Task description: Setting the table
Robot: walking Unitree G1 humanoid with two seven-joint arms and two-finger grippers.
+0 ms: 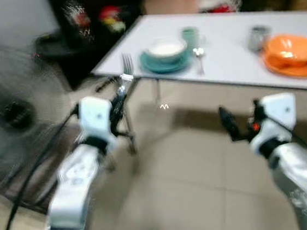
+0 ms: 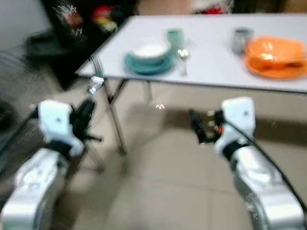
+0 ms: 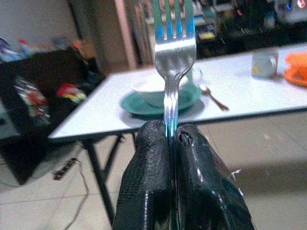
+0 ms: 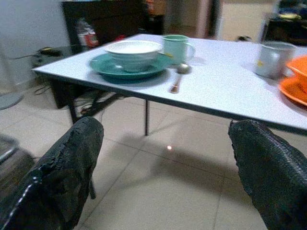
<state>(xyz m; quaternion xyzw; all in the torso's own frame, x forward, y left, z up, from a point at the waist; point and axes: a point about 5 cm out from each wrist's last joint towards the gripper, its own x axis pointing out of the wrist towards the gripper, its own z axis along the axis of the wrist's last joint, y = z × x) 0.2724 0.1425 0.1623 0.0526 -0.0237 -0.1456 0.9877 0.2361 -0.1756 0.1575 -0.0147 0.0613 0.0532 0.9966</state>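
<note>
Left tool (image 3: 170, 139) clamps fork (image 3: 173, 48) by its handle; right tool (image 4: 163, 177) wide open, empty. Frames blurred, probably mid-walk: fork may clip worktop (image 1: 230, 57) edge.

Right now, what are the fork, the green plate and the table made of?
The fork in the left gripper looks like shiny polished metal: it gleams silver. The green plate seems glazed ceramic or smooth plastic, slightly glossy; hard to tell which. The table has a smooth white top, likely laminate or plastic, on thin dark metal legs.
</note>
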